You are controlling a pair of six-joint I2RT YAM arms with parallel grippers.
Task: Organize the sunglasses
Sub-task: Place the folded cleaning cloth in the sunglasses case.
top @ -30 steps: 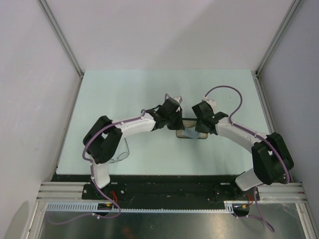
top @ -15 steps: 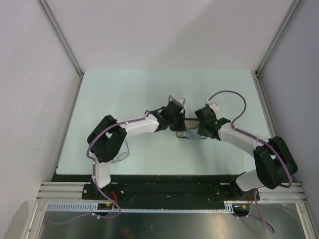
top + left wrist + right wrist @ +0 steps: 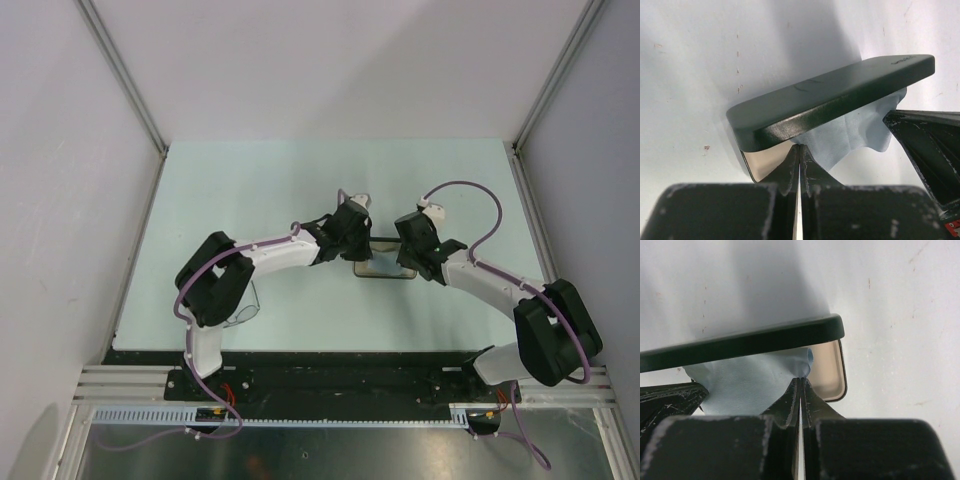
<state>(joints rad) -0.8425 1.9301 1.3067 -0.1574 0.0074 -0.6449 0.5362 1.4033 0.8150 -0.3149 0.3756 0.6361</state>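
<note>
Sunglasses out on the surface, both jaws clenched at the case.
Sunglasses (image 3: 243, 308) lie on the surface (image 3: 300, 180), well apart from the black case (image 3: 383, 266). They sit off to its left and nearer the arm bases, partly hidden under the left arm (image 3: 215, 285) elbow, apart from both jaws. Case sits mid-surface with its lid tilted ajar over a tan-lined base. Pale blue cloth (image 3: 847, 131) is bunched in the gap and spills out the near side. Left jaws clenched on the cloth's left corner, tips at the case's left end just under the lid edge. Right jaws clenched too, tips against the cloth near the case's right end; can't tell whether they pinch it.
</note>
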